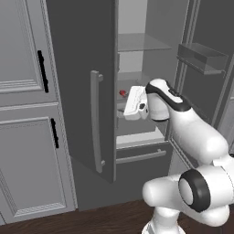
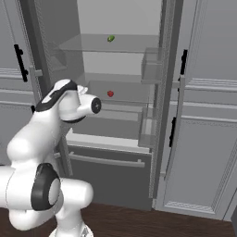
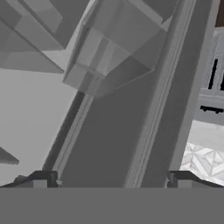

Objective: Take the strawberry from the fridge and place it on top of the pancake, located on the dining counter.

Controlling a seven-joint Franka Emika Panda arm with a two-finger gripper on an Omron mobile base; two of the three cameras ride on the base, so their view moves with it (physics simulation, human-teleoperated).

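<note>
The fridge [image 1: 80, 68] stands with both doors swung open. On its middle glass shelf lies the strawberry [image 1: 122, 93], a tiny red fruit [image 2: 110, 94]. My gripper [image 1: 133, 104] hangs in the opening, just right of the strawberry and slightly below it, not touching it. In the hand view its two dark fingertips [image 3: 43, 177] stand far apart with nothing between them, so the gripper [image 3: 113, 179] is open and looks along the door's inner side. The pancake and the dining counter are out of view.
A tiny green fruit [image 2: 110, 39] sits on the upper shelf. Clear door bins [image 1: 201, 57] jut from the right door [image 2: 150, 65]. The bottom drawer [image 1: 139, 157] is shut. Panelled grey cabinets [image 1: 23, 91] flank the fridge on both sides [image 2: 208, 115].
</note>
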